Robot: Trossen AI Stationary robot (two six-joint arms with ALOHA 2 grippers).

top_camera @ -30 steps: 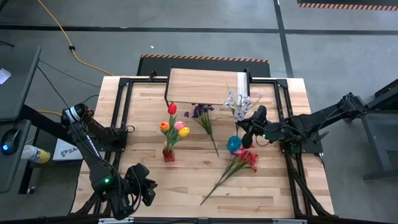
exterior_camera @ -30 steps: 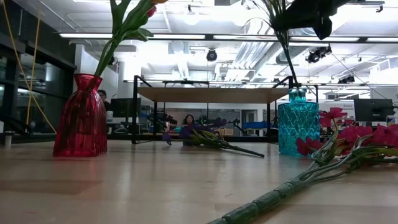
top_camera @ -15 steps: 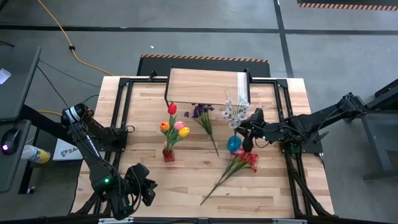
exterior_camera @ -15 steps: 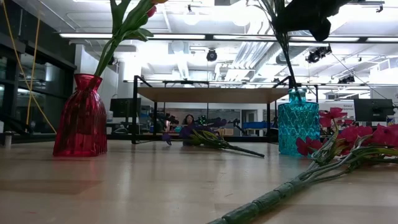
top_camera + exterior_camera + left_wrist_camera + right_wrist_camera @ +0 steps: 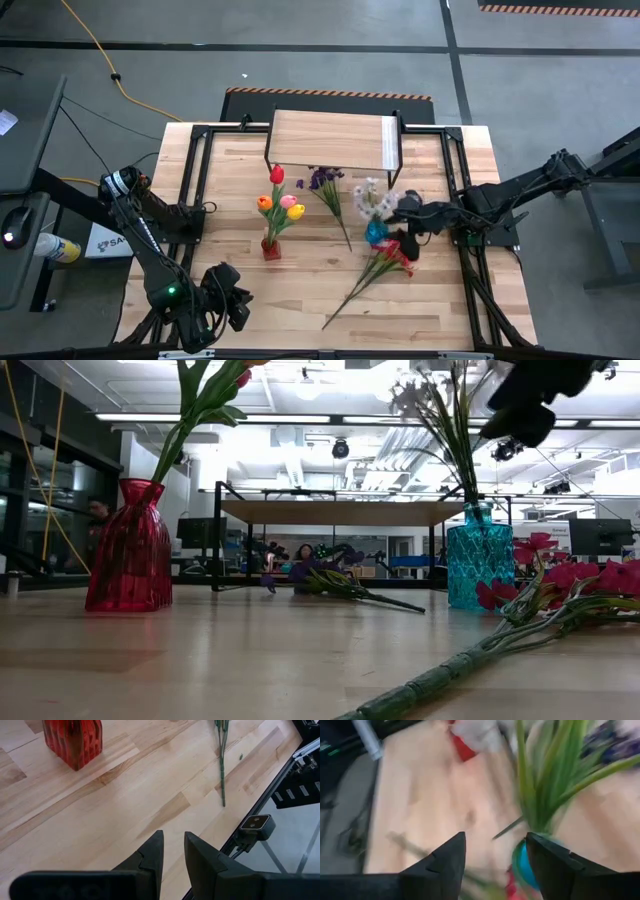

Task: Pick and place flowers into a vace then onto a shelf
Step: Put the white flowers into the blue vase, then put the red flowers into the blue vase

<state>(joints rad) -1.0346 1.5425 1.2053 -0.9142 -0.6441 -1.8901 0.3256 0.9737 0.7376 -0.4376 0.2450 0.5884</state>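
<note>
A white blossom spray [image 5: 372,198] stands with its stems in a blue glass vase [image 5: 376,232], also seen in the low view [image 5: 478,565]. My right gripper [image 5: 402,215] hangs open just right of the spray, touching nothing; its wrist view shows the green stems [image 5: 540,785] and the vase [image 5: 527,865] ahead of the fingers. A red vase [image 5: 271,247] holds several tulips [image 5: 280,200]. A purple spray [image 5: 327,188] and a red spray [image 5: 385,262] lie flat on the table. The shelf [image 5: 335,140] stands at the far edge. My left gripper [image 5: 173,845] waits at the near left corner, open by a narrow gap.
Black metal frames [image 5: 200,180] run along both sides of the table. The red spray's long stem [image 5: 440,680] reaches toward the near edge. Bare wood lies between the two vases and in front of the red vase [image 5: 72,740].
My right gripper has brought the white spray's head from near the shelf toward the near edge, so the spray now stands more upright in the blue vase. It has then begun to open beside the stems.
</note>
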